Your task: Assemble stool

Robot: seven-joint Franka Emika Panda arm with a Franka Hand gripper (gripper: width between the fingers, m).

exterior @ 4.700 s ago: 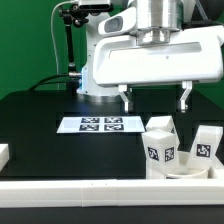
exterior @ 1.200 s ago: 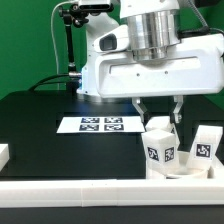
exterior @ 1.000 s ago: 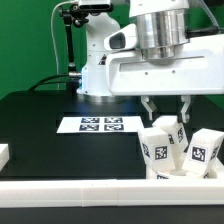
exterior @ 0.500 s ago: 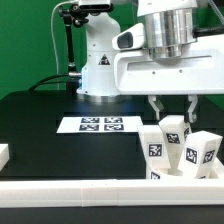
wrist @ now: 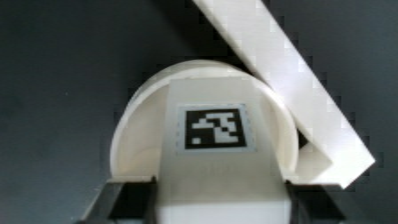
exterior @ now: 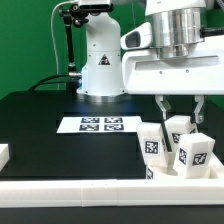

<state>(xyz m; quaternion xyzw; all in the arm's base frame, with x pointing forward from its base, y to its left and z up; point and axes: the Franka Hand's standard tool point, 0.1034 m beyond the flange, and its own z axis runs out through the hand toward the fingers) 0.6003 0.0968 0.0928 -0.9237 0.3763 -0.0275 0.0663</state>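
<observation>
My gripper [exterior: 180, 106] hangs over the exterior view's right and is shut on a white stool leg [exterior: 180, 126] between its dark fingers [exterior: 163, 105]. Two more white tagged legs stand close by, one toward the exterior view's left [exterior: 152, 146] and one in front [exterior: 196, 153]. The seat disc [exterior: 166, 173] shows only as a low white edge under them. In the wrist view the gripper [wrist: 217, 202] has both fingers [wrist: 125, 202] pressed on the held leg [wrist: 214, 95], whose tag faces the camera.
The marker board [exterior: 100, 124] lies on the black table at mid-left. A long white rail [exterior: 90, 195] runs along the front edge; it crosses the wrist view [wrist: 285, 70] beside the leg. A small white block [exterior: 3, 153] sits at the left edge. The robot base [exterior: 100, 60] stands behind.
The gripper came down from open above the legs and closed on the back leg. It then moved toward the exterior view's right, and the group of legs turned and shifted with it.
</observation>
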